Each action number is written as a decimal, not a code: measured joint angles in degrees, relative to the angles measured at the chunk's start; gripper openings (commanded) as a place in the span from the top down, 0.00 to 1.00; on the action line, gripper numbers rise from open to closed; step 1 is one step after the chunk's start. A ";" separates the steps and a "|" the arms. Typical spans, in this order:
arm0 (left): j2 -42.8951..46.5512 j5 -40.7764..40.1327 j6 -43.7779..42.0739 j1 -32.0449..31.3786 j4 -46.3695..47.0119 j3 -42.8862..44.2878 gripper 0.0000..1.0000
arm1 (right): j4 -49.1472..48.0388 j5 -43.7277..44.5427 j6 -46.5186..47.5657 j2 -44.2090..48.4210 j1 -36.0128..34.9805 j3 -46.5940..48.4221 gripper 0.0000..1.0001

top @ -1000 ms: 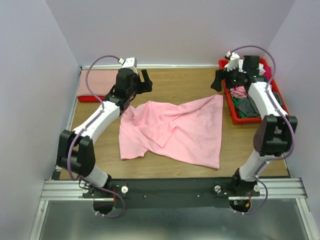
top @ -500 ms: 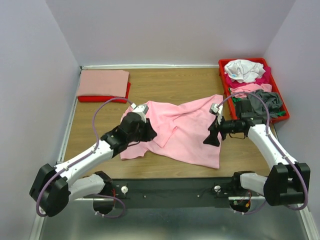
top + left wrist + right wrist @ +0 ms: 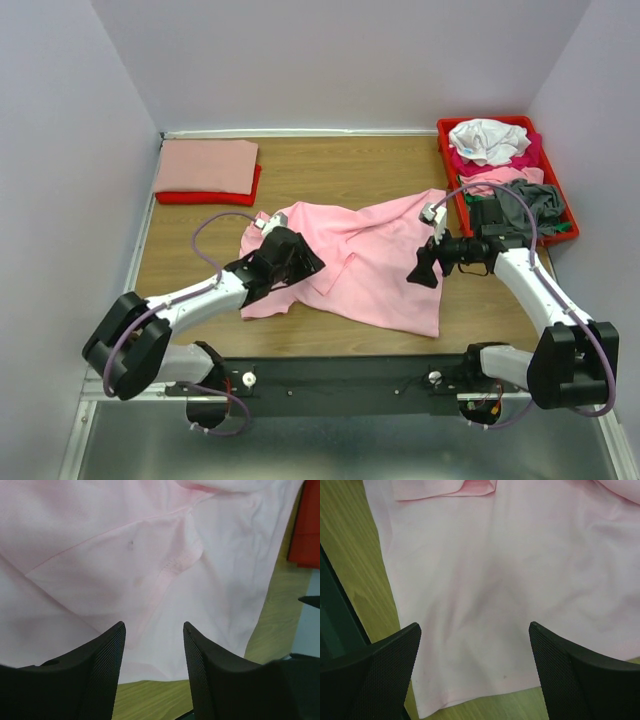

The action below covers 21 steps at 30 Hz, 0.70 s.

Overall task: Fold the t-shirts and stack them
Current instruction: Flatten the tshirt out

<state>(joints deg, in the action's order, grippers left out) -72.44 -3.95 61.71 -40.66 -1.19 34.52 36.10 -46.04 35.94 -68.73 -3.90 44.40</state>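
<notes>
So, the pink shirt (image 3: 370, 260) lies in the middle of the table (image 3: 350, 165). It is not folded yet. It is spread out, but it is bumpy, and its left part is flopped over on itself.

The left gripper (image 3: 153, 630) is low over the left side of the pink shirt. Its two fingers are apart and there is nothing between them, just cloth below. The right gripper (image 3: 474, 626) is over the right side of the same shirt, near an edge of it. Its fingers are wide apart too, and it holds nothing.

I think the job is only partly done. In the far left corner sits a folded salmon shirt (image 3: 205, 165), neat and flat. It lies on a red thing (image 3: 210, 198), which looks like another folded shirt, but I cannot be sure. That is the pile so far.

A lot is left. The pink shirt has to be pulled flat, folded and put on the pile. Then there is the red tray (image 3: 487, 120) at the far right. It is full of shirts in a messy heap. A white shirt (image 3: 487, 140) is at the far end, a dark pink shirt (image 3: 465, 162) peeks out beside it, and a grey shirt (image 3: 535, 200) lies nearer to us. All of those need folding as well.
</notes>
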 measured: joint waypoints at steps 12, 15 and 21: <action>-0.37 -5.44 8.76 -1.16 -6.21 1.07 0.38 | -0.44 0.87 -0.57 0.00 0.00 0.00 0.04; -0.13 -5.49 10.32 -1.44 -6.29 -1.20 0.38 | -0.46 0.98 -0.57 -0.04 0.00 0.00 0.04; -1.36 -6.54 11.54 -1.46 -6.32 -1.57 0.41 | -0.46 1.03 -0.63 -0.39 0.00 0.00 0.04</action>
<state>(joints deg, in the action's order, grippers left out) -73.80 -10.48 73.25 -42.13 -7.51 32.95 35.64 -45.01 35.31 -69.12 -3.90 44.40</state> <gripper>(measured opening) 0.605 0.959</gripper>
